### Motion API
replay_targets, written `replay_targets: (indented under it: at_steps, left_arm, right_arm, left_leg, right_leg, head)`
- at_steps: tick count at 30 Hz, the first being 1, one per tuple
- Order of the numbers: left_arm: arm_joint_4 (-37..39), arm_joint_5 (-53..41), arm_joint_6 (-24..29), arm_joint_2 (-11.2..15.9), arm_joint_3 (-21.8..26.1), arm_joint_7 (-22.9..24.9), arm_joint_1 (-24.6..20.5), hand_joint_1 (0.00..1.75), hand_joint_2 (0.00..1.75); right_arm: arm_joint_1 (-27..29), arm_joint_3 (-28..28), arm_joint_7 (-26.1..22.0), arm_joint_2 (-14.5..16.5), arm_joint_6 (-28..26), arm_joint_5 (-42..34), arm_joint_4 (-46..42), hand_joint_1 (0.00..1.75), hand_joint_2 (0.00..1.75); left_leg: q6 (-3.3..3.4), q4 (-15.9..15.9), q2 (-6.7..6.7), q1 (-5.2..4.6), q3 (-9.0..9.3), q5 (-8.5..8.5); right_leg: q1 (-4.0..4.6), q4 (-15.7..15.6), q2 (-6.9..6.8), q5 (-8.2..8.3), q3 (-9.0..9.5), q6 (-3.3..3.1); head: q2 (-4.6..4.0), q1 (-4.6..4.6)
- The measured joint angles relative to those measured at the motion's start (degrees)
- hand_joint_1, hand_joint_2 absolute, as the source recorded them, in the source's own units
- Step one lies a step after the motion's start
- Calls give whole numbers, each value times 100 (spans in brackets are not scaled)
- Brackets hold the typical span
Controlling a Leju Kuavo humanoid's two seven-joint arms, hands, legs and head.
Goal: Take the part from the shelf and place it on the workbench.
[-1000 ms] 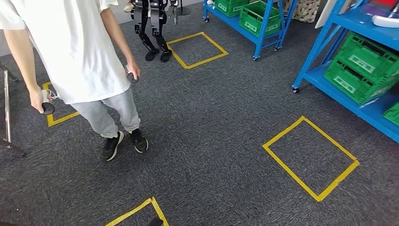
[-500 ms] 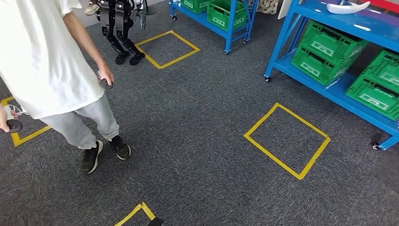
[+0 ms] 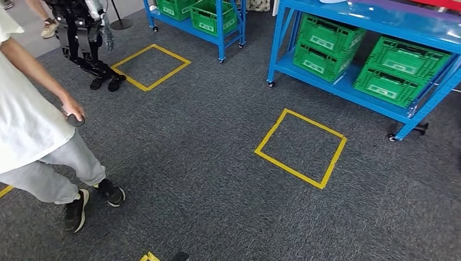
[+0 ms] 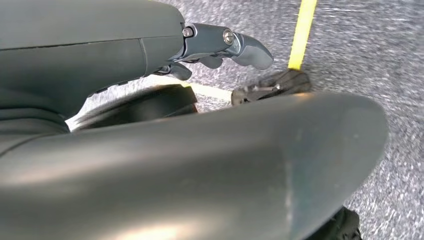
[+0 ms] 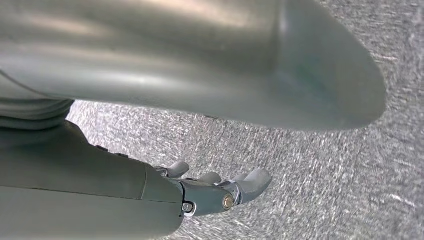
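1. The left hand (image 4: 220,47) hangs over grey carpet (image 3: 206,157); its fingers (image 4: 250,50) lie loosely together, slightly curled, with nothing in them.
2. The right hand (image 5: 220,190) also hangs above the carpet, its fingers (image 5: 255,180) stretched out side by side and holding nothing.
3. In the head view a blue shelf (image 3: 348,92) on small wheels stands at about 1 o'clock, running from the top middle toward 3 o'clock.
4. Green crates fill its lower level: two stacked crates (image 3: 329,46) between 1 and 2 o'clock and two more (image 3: 399,70) at 2 o'clock, set side by side.
5. On the shelf's upper level, at the very top edge of the view, a sliver of a pale object (image 3: 332,1) shows; whether it is the part I cannot tell.
6. A square of yellow tape (image 3: 300,148) lies on the carpet just in front of the shelf, near the centre of the view.
7. A second yellow square (image 3: 151,66) lies at 11 o'clock, with another blue shelf (image 3: 209,24) of green crates behind it.
8. Another robot (image 3: 87,38) with dark legs stands just beside that second square, at 10 o'clock.
9. A person (image 3: 38,136) in a white shirt, grey trousers and black shoes stands at 9 o'clock, a round dark controller (image 3: 75,119) in one hand.
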Motion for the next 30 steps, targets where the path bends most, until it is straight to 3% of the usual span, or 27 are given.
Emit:
replay_targets:
  at_steps: [2, 4, 6, 8, 10, 11, 12, 13, 15, 16, 17, 19, 20, 22, 23, 25, 26, 27, 28, 30]
  left_arm:
    - [3, 0, 0, -3, 0, 10, -10, 0, 0]
    - [4, 0, 1, -10, 0, 18, -18, 0, 0]
    - [4, 0, 2, -18, 0, 18, -21, 0, 0]
    - [4, 0, 2, -19, 0, 18, -10, 0, 0]
    - [4, 0, 2, -14, 1, 21, 15, 0, 0]
    - [4, 0, 2, -11, 2, 22, 22, 0, 0]
    - [4, 0, 2, -12, 2, 22, 24, 0, 0]
    - [4, 0, 2, -14, 2, 22, 23, 0, 0]
    - [5, 0, 2, -19, 2, 21, 21, 0, 0]
    - [5, 0, 2, -19, 2, 21, 20, 0, 0]
    - [4, 0, 2, -20, 2, 20, 14, 0, 0]
    - [3, 0, 2, -21, 2, 23, -8, 0, 0]
    - [3, 0, 2, -21, 2, 23, -18, 0, 0]
    - [3, 0, 2, -20, 2, 24, -21, 0, 0]
    - [4, 1, 2, -18, 2, 21, -11, 0, 0]
    - [6, 7, 2, -9, 3, 22, 16, 0, 0]
    - [6, 11, 2, -3, 3, 21, 29, 0, 0]
    - [6, 16, 2, 1, 4, 21, 38, 0, 0]
    - [6, 20, 2, 3, 4, 18, 43, 0, 0]
    - [8, 20, 2, 4, 5, 12, 49, 0, 0]
  right_arm:
    - [5, 0, 2, 0, 4, 21, 1, 0, 0]
    - [20, 0, 12, -2, 10, 38, 5, 0, 0]
    - [23, 0, 28, 2, 18, 46, 11, 0, 0]
    - [3, 0, 39, 7, 20, 56, 13, 0, 0]
    - [-3, 0, 53, 7, 21, 68, 13, 0, 0]
    - [6, 0, 62, 7, 21, 72, 13, 0, 0]
    - [17, 0, 71, 7, 21, 75, 13, 0, 0]
    - [22, 0, 76, 7, 21, 78, 13, 0, 0]
    - [11, 0, 77, 7, 22, 79, 13, 0, 0]
    - [2, 0, 74, 7, 23, 81, 13, 0, 0]
    - [-1, 0, 73, 7, 23, 85, 13, 0, 0]
    - [10, 0, 75, 7, 23, 94, 13, 0, 0]
    - [16, 0, 79, 8, 23, 102, 13, 0, 0]
    - [7, 0, 83, 12, 22, 119, 13, 0, 0]
    - [-3, 0, 83, 15, 25, 127, 13, 0, 0]
    - [-4, 0, 85, 17, 30, 138, 13, 0, 0]
    - [6, 0, 88, 17, 31, 147, 14, 0, 0]
    - [16, 0, 91, 18, 31, 158, 14, 0, 0]
    - [22, 0, 92, 20, 31, 173, 15, 0, 0]
    - [16, 0, 84, 24, 34, 218, 15, 0, 0]
  left_leg:
    - [50, -224, -103, -8, 92, 30]
    - [144, -238, 26, -28, 103, 51]
    - [226, -280, 164, -23, 119, 75]
    - [277, -297, 329, -36, 125, 71]
    - [298, -292, 508, -59, 124, 52]
    - [302, -289, 589, -65, 128, 40]
    - [299, -283, 664, -69, 136, 27]
    - [291, -278, 735, -70, 151, 11]
    - [253, -266, 860, -92, 185, -29]
    - [226, -264, 911, -105, 203, -47]
    - [196, -268, 959, -115, 219, -61]
    - [132, -282, 1032, -114, 255, -81]
    - [92, -248, 950, -109, 258, -117]
    - [18, 120, 616, -91, 110, -350]
    - [-5, 480, 447, -80, -54, -538]
    - [-30, 1215, 344, -66, -421, -823]
    - [-36, 1362, 337, -60, -509, -814]
    - [-38, 1274, 329, -51, -488, -684]
    - [-38, 966, 295, -38, -362, -467]
    - [-31, 165, 68, 1, -29, -101]
  right_leg:
    - [-4, 10, 111, 2, -41, 87]
    - [-29, 0, 189, 16, -73, 168]
    - [-20, 213, -36, -114, -181, 219]
    - [-2, 897, -399, -468, -521, 251]
    - [-7, 1591, -521, -717, -878, 271]
    - [-8, 1667, -536, -686, -919, 271]
    - [-7, 1501, -557, -549, -833, 263]
    - [-1, 1127, -615, -350, -633, 246]
    - [41, 328, -889, -69, -212, 168]
    - [64, 103, -988, -18, -97, 128]
    - [85, 24, -1035, -22, -67, 90]
    - [76, 5, -904, -1, -73, 35]
    - [55, -14, -840, 16, -63, 4]
    - [7, -51, -703, 51, -43, -58]
    - [5, -52, -631, 54, -48, -76]
    - [4, -47, -465, 56, -59, -92]
    - [2, -44, -377, 56, -59, -90]
    - [-3, -39, -290, 57, -55, -83]
    - [-11, -32, -205, 56, -50, -69]
    - [-19, 1, -59, 47, -63, -14]
  head:
    - [0, 4]
    - [0, 9]
    - [0, 33]
    - [0, 70]
    - [0, 81]
    - [0, 81]
    - [0, 82]
    - [0, 84]
    - [0, 84]
    - [0, 82]
    - [0, 81]
    - [0, 81]
    - [0, 76]
    - [0, 48]
    - [0, 32]
    - [0, 17]
    - [0, 15]
    - [0, 14]
    - [0, 13]
    - [0, 5]
